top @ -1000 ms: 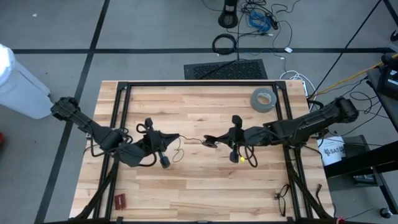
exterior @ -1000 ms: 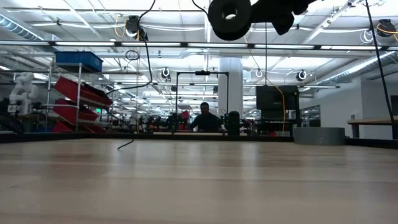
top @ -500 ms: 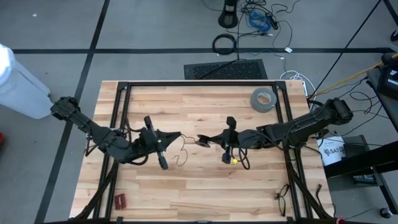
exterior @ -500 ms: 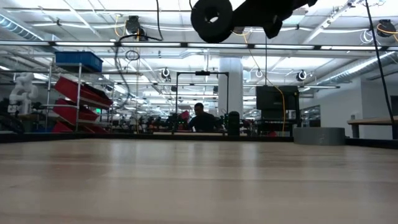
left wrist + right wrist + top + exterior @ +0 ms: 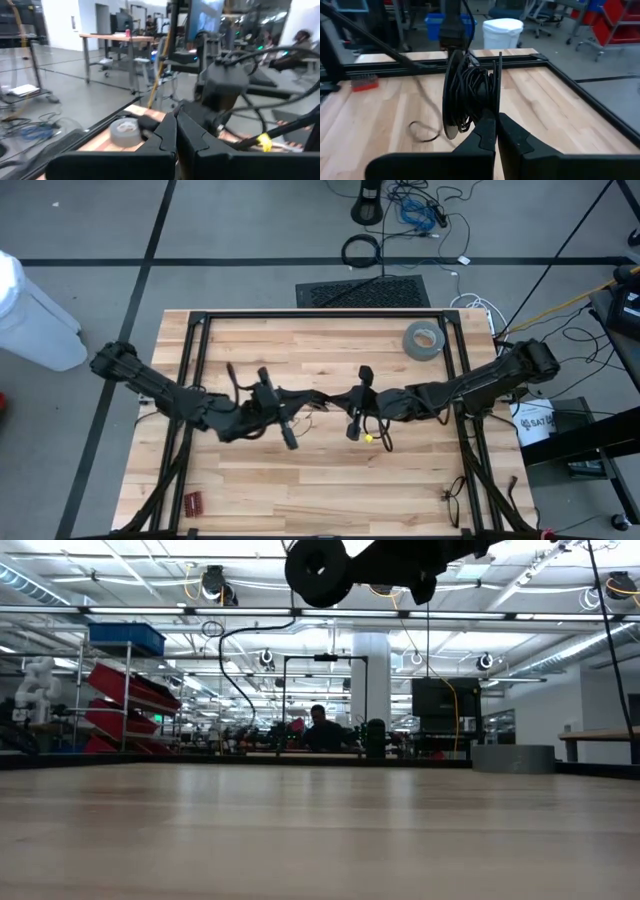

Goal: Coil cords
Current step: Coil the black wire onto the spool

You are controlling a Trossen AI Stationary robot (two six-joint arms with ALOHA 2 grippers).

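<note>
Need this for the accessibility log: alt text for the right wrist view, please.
The right gripper, jaws shut, points at a dense coil of thin black cord held upright over the wooden table; a loose loop of it hangs above the wood.

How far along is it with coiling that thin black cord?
Done: much of the cord is already wound into a bundle. In hand: the bundle hangs above the table where the shut left tool and shut right tool meet. Left: a loose tail hangs above the wood, unwound.
</note>
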